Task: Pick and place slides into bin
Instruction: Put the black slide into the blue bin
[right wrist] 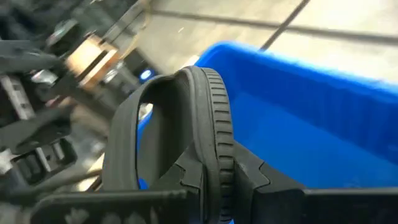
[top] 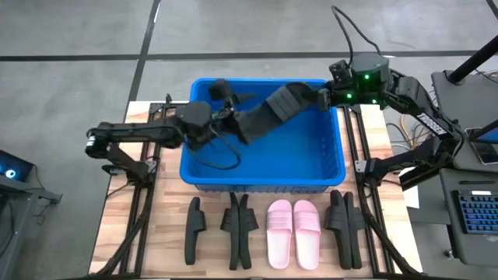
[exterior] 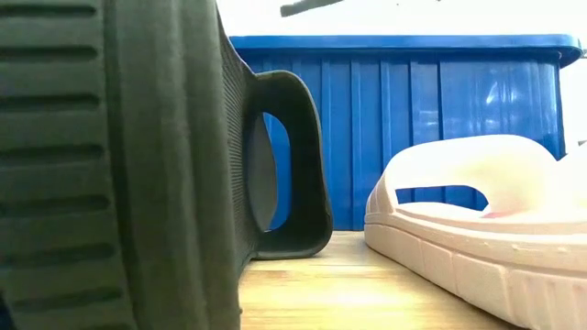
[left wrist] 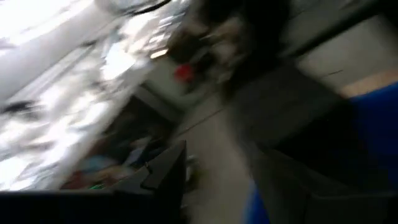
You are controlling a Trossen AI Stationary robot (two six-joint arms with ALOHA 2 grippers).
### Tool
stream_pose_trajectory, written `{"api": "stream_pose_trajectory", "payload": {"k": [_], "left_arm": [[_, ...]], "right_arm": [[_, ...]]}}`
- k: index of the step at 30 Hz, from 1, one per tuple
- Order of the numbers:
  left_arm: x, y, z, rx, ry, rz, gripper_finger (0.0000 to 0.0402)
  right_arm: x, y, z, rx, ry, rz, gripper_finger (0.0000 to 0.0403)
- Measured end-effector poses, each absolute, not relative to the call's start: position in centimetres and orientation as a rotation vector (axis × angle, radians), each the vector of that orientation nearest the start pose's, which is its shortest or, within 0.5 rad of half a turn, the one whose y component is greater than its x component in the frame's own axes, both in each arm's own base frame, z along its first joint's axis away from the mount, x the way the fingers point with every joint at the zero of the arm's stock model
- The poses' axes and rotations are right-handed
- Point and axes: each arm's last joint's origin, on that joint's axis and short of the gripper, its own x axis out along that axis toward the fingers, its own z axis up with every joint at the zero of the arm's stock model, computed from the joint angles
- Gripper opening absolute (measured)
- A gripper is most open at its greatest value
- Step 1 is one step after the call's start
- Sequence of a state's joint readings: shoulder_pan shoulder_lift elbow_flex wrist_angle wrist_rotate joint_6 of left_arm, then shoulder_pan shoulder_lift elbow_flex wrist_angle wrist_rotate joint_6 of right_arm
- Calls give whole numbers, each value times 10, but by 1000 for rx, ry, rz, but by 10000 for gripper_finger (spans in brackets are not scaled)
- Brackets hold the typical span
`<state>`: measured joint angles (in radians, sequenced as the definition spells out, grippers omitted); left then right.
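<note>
The right end effector [top: 320,96] is pressed together on a black slide [top: 272,113], pinching it at one end; the right wrist view shows the two dark fingers [right wrist: 249,177] squeezing the ridged sole edge. It hangs above the 2 o'clock corner of the blue bin [top: 334,167]. The slide stretches from there toward 8 o'clock, up over the middle of the bin. The left end effector [top: 227,99] is over the 10 o'clock part of the bin, just beside the other end of that slide, and its fingers are partly spread. The bin sits at the 12 o'clock half of the wooden surface [top: 167,237]. At the 6 o'clock edge, in front of the bin, the other slides wait in a row. From 9 o'clock to 3 o'clock there is one black slide alone [top: 192,227], then a black pair [top: 238,225], then the light pink pair [top: 293,232], then another black pair [top: 345,224]. The black ones stand on their sides. The pink ones lie flat with their straps up.
</note>
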<state>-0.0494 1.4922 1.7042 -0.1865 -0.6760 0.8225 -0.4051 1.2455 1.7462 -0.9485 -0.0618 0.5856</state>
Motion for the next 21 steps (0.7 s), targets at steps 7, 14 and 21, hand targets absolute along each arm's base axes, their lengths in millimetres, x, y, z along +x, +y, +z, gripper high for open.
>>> {"api": "stream_pose_trajectory", "payload": {"k": [7, 14, 21], "left_arm": [[280, -3, 495, 634, 139, 325, 166], [275, -6, 494, 643, 153, 245, 166], [290, -7, 480, 655, 219, 210, 166]], "right_arm": [[194, -95, 479, 768, 397, -158, 29], [209, -119, 466, 908, 468, 49, 29], [224, -132, 453, 937, 508, 55, 29]]}}
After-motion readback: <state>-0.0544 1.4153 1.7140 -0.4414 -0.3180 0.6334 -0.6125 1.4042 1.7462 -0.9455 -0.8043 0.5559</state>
